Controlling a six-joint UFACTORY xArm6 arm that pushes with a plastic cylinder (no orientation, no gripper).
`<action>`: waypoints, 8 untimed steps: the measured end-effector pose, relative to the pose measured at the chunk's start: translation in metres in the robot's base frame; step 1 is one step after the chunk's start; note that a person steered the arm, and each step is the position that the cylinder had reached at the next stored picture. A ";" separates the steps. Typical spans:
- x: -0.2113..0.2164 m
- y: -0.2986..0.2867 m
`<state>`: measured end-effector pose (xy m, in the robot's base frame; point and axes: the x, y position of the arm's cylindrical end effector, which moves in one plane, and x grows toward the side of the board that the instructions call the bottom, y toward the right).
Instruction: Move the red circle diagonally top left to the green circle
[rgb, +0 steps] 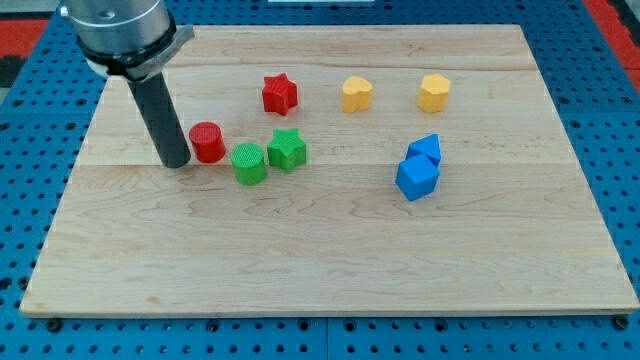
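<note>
The red circle (208, 141) stands on the wooden board at the view's left of centre. The green circle (249, 163) stands just to its lower right, a small gap between them. My tip (177, 162) rests on the board right next to the red circle's left side, touching it or nearly so. The dark rod rises from the tip toward the view's top left.
A green star (287, 149) sits against the green circle's right. A red star (280, 93) lies above them. Two yellow blocks (357, 94) (434, 92) lie at the top right. Two blue blocks (425, 150) (417, 178) touch at the right. The board's left edge (70, 170) is near.
</note>
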<state>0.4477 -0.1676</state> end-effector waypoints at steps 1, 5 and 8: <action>0.005 0.024; -0.088 0.028; -0.088 0.028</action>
